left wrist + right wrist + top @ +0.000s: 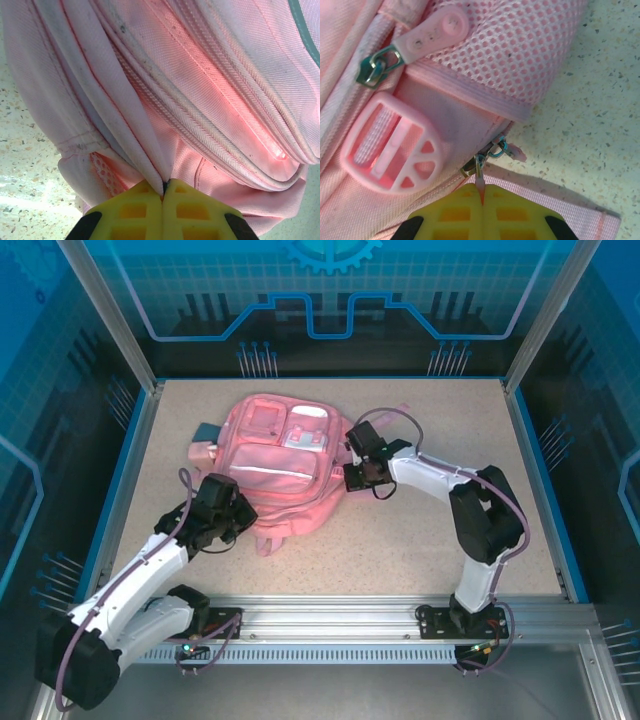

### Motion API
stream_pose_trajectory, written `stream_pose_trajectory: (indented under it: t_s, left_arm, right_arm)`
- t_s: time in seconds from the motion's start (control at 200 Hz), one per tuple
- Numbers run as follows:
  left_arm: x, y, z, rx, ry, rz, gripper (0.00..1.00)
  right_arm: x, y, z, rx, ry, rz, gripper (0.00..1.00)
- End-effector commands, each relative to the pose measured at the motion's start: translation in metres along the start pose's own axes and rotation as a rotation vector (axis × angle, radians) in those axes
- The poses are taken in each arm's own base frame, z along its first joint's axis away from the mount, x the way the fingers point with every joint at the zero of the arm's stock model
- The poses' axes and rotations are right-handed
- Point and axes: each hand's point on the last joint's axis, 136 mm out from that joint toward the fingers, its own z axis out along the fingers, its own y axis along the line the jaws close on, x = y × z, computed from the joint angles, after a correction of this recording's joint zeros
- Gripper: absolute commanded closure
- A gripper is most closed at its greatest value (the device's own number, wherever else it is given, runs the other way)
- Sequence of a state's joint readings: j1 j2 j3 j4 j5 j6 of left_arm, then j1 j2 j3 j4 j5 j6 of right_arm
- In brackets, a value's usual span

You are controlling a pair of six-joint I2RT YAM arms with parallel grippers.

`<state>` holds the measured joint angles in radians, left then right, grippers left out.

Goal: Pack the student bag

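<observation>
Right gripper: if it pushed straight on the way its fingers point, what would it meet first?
The right gripper is shut on a pink zip pull. Straight ahead comes the metal slider that the pull hangs from, then the student bag fabric under its mesh pocket. Depth is unclear, but nothing appears to lie between.

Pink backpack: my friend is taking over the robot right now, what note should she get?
Left tool: shut on a fold at the student bag's near edge.
Right tool: shut on a zip pull on the bag's right side.
Bag lies flat on the table.
Done: both grips made.
Left: probably pull the zip, then pack; contents can't be seen.
</observation>
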<state>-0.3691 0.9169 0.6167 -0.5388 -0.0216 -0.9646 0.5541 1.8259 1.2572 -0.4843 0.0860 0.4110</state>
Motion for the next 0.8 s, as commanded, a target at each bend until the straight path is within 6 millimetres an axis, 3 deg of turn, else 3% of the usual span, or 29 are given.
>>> stream_pose_trajectory:
  t_s: [0.0, 0.095, 0.18, 0.225, 0.43, 0.445, 0.515, 0.59, 0.69, 0.795]
  left_arm:
    - [-0.001, -0.007, -0.007, 0.022, 0.014, 0.035, 0.99]
    - [0.004, -0.021, -0.006, 0.087, 0.048, 0.059, 0.9]
    - [0.006, -0.032, -0.008, 0.134, 0.073, 0.084, 0.63]
    - [0.006, -0.036, -0.01, 0.146, 0.076, 0.095, 0.54]
    - [0.001, -0.064, -0.021, 0.216, 0.072, 0.226, 0.33]
    - [0.001, -0.066, -0.021, 0.215, 0.072, 0.238, 0.32]
    - [0.001, -0.077, -0.023, 0.21, 0.062, 0.323, 0.27]
    - [0.004, -0.09, -0.022, 0.193, 0.059, 0.427, 0.21]
    - [0.007, -0.107, -0.018, 0.144, 0.049, 0.566, 0.18]
    - [0.01, -0.124, -0.006, 0.065, 0.042, 0.687, 0.16]
  right_arm:
    - [-0.021, -0.019, -0.005, 0.031, -0.048, 0.054, 1.0]
    - [-0.023, -0.014, -0.018, -0.004, -0.083, 0.038, 1.0]
    - [-0.024, -0.024, -0.029, 0.01, -0.102, 0.048, 1.0]
    - [-0.024, -0.031, -0.034, 0.015, -0.107, 0.057, 1.0]
    - [-0.023, -0.064, -0.045, 0.01, -0.127, 0.143, 1.0]
    - [-0.023, -0.065, -0.047, 0.007, -0.129, 0.15, 0.98]
    - [-0.024, -0.068, -0.054, -0.009, -0.153, 0.17, 0.61]
    - [-0.027, -0.069, -0.064, -0.009, -0.191, 0.172, 0.33]
    - [-0.03, -0.072, -0.08, -0.007, -0.246, 0.178, 0.18]
    - [-0.031, -0.08, -0.095, -0.003, -0.299, 0.192, 0.1]
